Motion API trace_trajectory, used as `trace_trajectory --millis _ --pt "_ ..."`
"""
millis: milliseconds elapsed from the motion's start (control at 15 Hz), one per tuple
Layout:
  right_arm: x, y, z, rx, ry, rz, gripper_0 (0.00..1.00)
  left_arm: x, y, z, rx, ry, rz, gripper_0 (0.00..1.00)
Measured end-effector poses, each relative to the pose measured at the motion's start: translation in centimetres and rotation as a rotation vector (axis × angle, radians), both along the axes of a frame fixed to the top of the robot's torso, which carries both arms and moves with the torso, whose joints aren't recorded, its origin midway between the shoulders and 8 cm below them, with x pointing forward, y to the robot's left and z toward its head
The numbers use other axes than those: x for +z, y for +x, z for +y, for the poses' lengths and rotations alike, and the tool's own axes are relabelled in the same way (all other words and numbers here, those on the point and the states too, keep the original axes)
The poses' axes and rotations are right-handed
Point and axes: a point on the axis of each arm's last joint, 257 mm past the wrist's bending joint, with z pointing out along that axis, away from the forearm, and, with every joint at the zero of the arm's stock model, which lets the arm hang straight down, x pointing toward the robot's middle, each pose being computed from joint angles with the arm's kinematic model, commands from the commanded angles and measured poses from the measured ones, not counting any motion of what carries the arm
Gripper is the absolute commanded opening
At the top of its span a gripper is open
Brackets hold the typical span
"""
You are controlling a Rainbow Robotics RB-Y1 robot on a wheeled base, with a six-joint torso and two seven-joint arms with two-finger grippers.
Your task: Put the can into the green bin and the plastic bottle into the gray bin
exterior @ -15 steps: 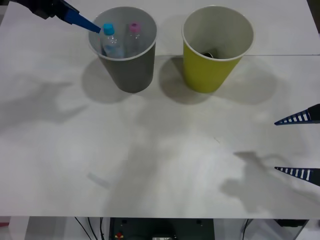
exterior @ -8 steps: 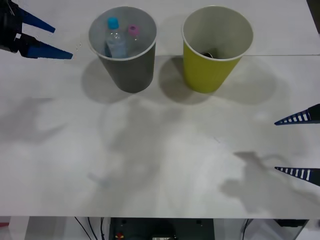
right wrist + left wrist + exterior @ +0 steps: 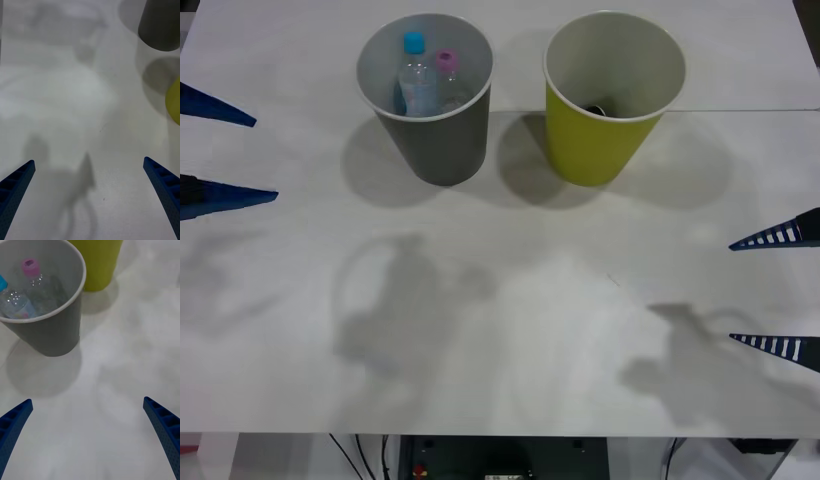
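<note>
The gray bin [image 3: 430, 140] stands upright at the back left of the table. Inside it the plastic bottle with the pink cap [image 3: 446, 62] leans beside a clear bottle with a blue cap [image 3: 414, 45]. To its right stands the green bin [image 3: 595, 145]. Low inside it a dark piece of the can [image 3: 598, 108] shows, mostly hidden by the wall. My left gripper [image 3: 225, 150] hangs open and empty at the table's left edge, well clear of the gray bin [image 3: 48, 330]. My right gripper [image 3: 760, 290] stands open and empty at the right edge.
The white table [image 3: 510, 300] carries only arm shadows across its middle and front. A seam [image 3: 750, 110] runs across the table behind the green bin. In the right wrist view the gray bin [image 3: 161, 26] and green bin [image 3: 174, 99] sit far off.
My left gripper has drawn back from the gray bin's rim to the table's left edge and nearer me. The blue-capped bottle has settled in the bin. The right arm has not moved.
</note>
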Motion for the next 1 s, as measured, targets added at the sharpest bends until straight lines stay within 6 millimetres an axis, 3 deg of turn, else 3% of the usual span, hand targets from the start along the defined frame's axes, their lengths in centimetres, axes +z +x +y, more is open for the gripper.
trace_trajectory --millis 400,1000 --pt "0.0 0.0 0.0 0.000 0.000 0.000 1.00 -4.0 -3.8 1.7 -0.110 0.091 -0.064 1.00" --pt "0.0 0.0 0.0 0.000 0.000 0.000 1.00 -9.6 -8.5 1.7 -0.287 0.100 -0.116 1.00"
